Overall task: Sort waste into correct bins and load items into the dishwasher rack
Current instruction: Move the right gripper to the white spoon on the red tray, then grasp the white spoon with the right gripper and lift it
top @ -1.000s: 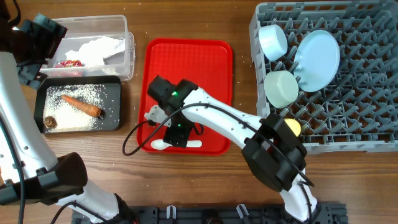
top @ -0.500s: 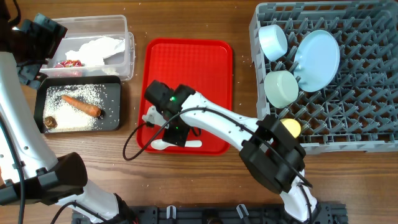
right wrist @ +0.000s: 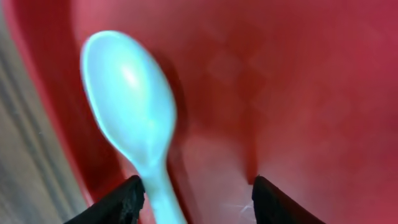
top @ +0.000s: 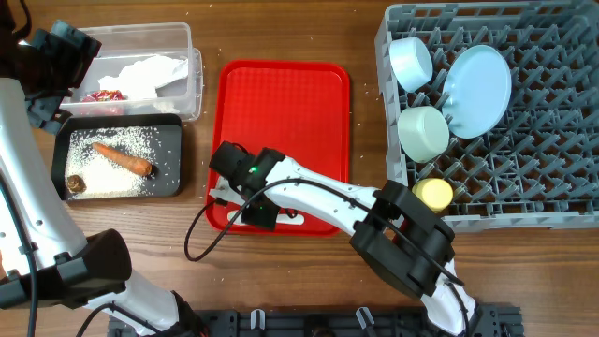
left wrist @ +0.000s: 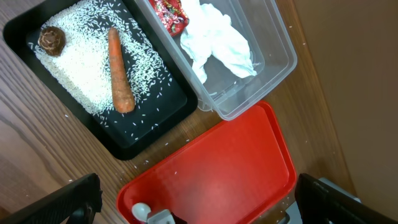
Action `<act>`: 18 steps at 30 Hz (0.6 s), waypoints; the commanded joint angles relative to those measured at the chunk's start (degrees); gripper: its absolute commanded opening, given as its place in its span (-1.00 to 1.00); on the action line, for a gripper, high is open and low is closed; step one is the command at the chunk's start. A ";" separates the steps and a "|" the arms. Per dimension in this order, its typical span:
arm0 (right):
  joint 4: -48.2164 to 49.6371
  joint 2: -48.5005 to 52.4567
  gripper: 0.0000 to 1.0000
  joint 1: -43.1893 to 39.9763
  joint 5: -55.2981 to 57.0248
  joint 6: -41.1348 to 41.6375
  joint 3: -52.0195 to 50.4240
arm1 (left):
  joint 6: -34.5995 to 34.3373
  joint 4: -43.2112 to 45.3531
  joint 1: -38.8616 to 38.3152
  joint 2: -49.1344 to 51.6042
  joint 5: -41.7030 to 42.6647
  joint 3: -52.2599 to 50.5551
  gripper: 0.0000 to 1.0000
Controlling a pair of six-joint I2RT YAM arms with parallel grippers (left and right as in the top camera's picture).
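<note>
White plastic spoon (right wrist: 127,106) flat on red tray (right wrist: 249,74), bowl upper left of right-wrist frame, handle running down between right gripper (right wrist: 198,200) fingers; jaws apart, nothing held; we judge spoon light, stiff, slick; we'd pinch handle, not bowl; left gripper (left wrist: 199,202) spread, empty.

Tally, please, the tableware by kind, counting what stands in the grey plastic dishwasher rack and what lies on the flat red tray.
Pale blue round plate: 1
Bowls, namely pale blue round bowl and mint round bowl: 2
Small yellow cup: 1
White plastic spoon: 1
Total: 5
</note>
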 commanded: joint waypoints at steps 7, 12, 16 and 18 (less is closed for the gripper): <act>2.14 1.07 -0.11 -0.81 2.64 3.96 -0.44 | -0.94 -0.02 0.17 0.11 -0.59 0.11 1.00; 3.87 1.07 -0.15 -2.45 2.45 8.11 -0.44 | -0.94 -0.02 0.17 0.11 -0.59 0.11 1.00; 4.63 1.07 -0.24 -3.43 2.43 10.03 -0.44 | -0.94 -0.02 0.17 0.11 -0.59 0.11 1.00; 4.63 1.07 -0.29 -3.65 2.43 10.34 -0.44 | -0.94 -0.02 0.17 0.11 -0.59 0.11 1.00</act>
